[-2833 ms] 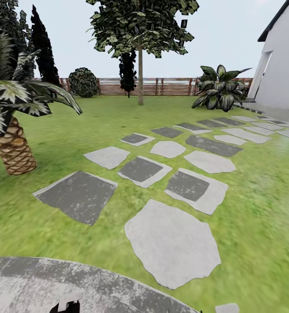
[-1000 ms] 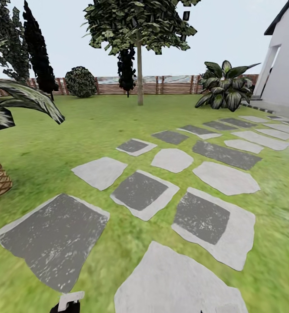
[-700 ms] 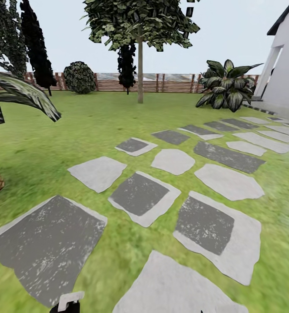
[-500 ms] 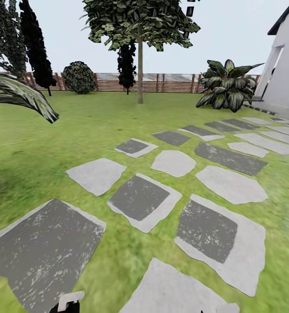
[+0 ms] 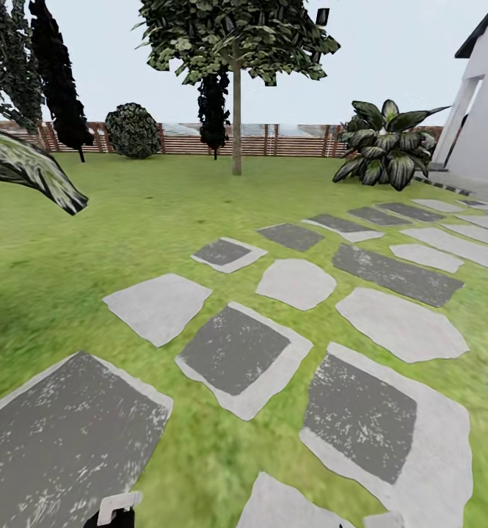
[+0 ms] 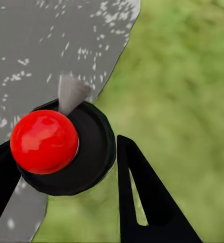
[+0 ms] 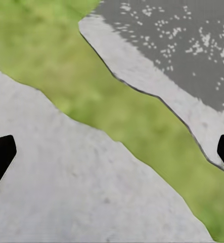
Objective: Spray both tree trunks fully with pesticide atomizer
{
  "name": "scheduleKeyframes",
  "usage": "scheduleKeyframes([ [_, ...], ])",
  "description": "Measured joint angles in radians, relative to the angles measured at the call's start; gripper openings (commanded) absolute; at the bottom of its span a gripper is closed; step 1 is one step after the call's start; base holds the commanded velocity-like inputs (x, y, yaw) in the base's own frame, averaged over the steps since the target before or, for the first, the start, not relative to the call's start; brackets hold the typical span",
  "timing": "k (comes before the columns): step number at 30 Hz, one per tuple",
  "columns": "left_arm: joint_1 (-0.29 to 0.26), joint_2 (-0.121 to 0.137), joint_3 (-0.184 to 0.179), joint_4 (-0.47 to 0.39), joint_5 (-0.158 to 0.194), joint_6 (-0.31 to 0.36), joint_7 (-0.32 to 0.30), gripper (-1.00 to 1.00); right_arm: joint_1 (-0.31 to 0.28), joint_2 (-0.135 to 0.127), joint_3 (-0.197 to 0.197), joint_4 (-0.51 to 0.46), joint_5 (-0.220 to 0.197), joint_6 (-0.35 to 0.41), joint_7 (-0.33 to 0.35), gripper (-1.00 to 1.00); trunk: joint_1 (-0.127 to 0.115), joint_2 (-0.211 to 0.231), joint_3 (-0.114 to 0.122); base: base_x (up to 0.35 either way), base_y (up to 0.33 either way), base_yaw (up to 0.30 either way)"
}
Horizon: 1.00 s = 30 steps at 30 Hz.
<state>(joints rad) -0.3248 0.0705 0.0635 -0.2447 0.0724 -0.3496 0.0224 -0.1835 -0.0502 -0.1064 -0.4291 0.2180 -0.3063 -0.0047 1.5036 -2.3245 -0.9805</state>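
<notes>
In the left wrist view the pesticide atomizer, a black round body with a red ball top and a grey nozzle, sits between the black fingers of my left gripper, which is shut on it. Its white tip pokes up at the bottom edge of the head view. My right gripper is open over stone and grass, with nothing between its fingers. Far ahead on the garden lawn stands one tree with a straight grey-brown trunk.
Grey stepping stones run across the grass toward a white house at the right. A brown slat fence closes the back. A broad-leaved plant, a round bush, dark cypress-like trees and a palm frond stand around.
The whole picture has shifted: the camera has advanced over the stones. The palm has slid out at the left, leaving one frond. The left gripper still holds the atomizer.
</notes>
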Motion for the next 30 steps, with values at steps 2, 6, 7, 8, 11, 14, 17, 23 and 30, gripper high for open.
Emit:
scheduleKeyframes([
  [2, 0.0, 0.0, 0.0, 0.0, 0.0, 0.0, 0.0, -1.0, 0.0, 0.0, 0.0, 0.0, 0.0, 0.0, 0.0, 1.0, 0.0, 0.0, 0.0, 0.339, 0.0, 0.0],
  [6, 0.0, 0.0, 0.0, 0.0, 0.0, 0.0, 0.0, -1.0, 0.0, 0.0, 0.0, 0.0, 0.0, 0.0, 0.0, 1.0, 0.0, 0.0, 0.0, 0.339, 0.0, 0.0],
  [7, 0.0, 0.0, 0.0, 0.0, 0.0, 0.0, 0.0, -1.0, 0.0, 0.0, 0.0, 0.0, 0.0, -0.001, 0.0, 1.0, 0.0, 0.0, 0.0, 0.339, 0.0, 0.0],
  [8, 0.0, 0.0, 0.0, 0.0, 0.0, 0.0, 0.0, -1.0, 0.0, 0.0, 0.0, 0.0, 0.0, 0.0, 0.0, 1.0, 0.0, 0.0, 0.0, 0.339, 0.0, 0.0],
  [11, 0.0, 0.0, 0.0, 0.0, 0.0, 0.0, 0.0, -1.0, 0.0, 0.0, 0.0, 0.0, 0.0, 0.0, 0.0, 1.0, 0.0, 0.0, 0.0, 0.339, 0.0, 0.0],
  [14, 0.0, 0.0, 0.0, 0.0, 0.0, 0.0, 0.0, -1.0, 0.0, 0.0, 0.0, 0.0, 0.0, 0.0, 0.0, 1.0, 0.0, 0.0, 0.0, 0.339, 0.0, 0.0],
  [17, 0.0, 0.0, 0.0, 0.0, 0.0, 0.0, 0.0, -1.0, 0.0, 0.0, 0.001, -0.001, 0.0, 0.0, 0.0, 1.0, 0.0, 0.0, 0.0, 0.339, 0.0, 0.0],
  [23, 0.0, 0.0, 0.0, 0.0, 0.0, 0.0, 0.0, -1.0, 0.0, 0.0, 0.001, -0.001, 0.0, 0.0, 0.0, 1.0, 0.0, 0.0, 0.0, 0.339, 0.0, 0.0],
  [30, -0.001, 0.0, 0.0, 0.0, 0.0, 0.0, 0.0, -1.0, 0.0, 0.0, 0.001, -0.001, 0.0, 0.0, 0.001, 1.0, 0.0, 0.0, 0.0, 0.339, 0.0, 0.0],
])
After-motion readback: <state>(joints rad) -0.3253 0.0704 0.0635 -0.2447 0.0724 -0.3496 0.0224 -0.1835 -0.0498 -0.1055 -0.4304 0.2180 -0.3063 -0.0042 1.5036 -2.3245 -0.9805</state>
